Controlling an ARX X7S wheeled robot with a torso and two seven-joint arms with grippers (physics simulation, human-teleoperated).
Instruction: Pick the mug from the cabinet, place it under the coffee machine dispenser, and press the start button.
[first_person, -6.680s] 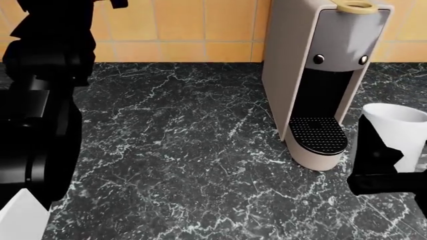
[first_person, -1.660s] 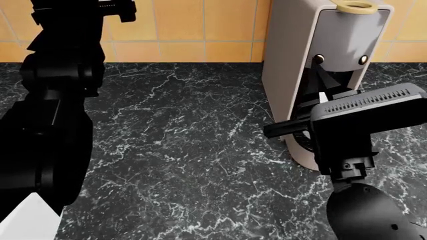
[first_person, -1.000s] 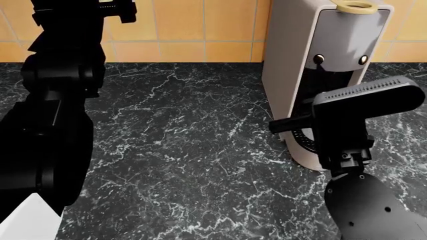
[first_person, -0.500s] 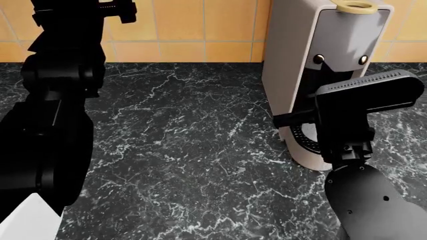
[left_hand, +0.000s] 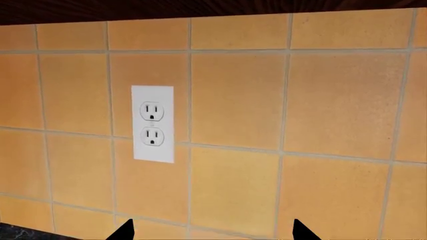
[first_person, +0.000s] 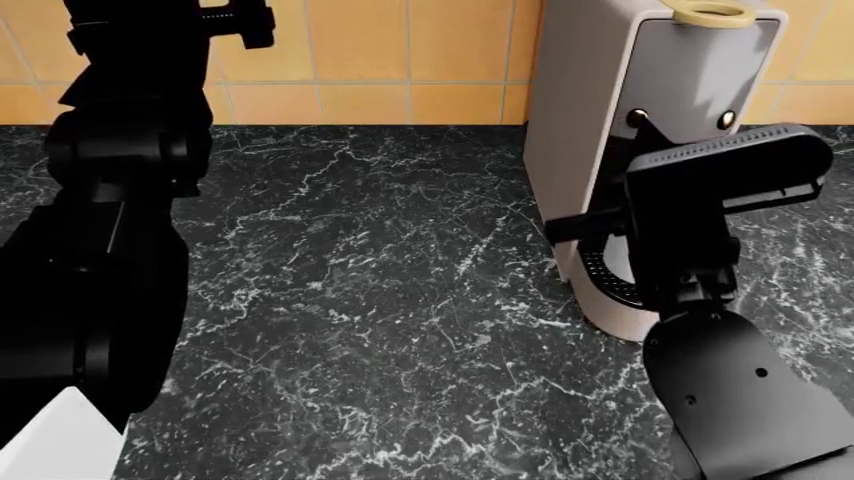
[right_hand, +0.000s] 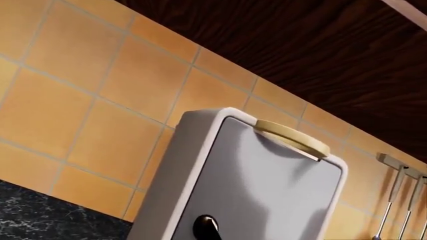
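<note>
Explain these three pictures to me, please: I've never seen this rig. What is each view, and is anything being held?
They are simulator renders of a two-armed robot. The head camera looks down on a black marble counter. The right arm hides the front of the coffee machine, so only part of the white mug shows on the drip tray, and that gripper's state cannot be seen. The left arm is raised; its wrist camera faces a tiled wall with a power outlet, fingertips apart and empty. The right wrist camera looks up at the machine's beige ring.

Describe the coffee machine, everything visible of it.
The coffee machine is tall, narrow and pale grey, looks like smooth plastic, and stands upright on the black marbled counter against the orange tiled wall. A beige ring tops it; two dark round buttons flank its front. The right arm hides most of its recess and perforated drip tray.
</note>
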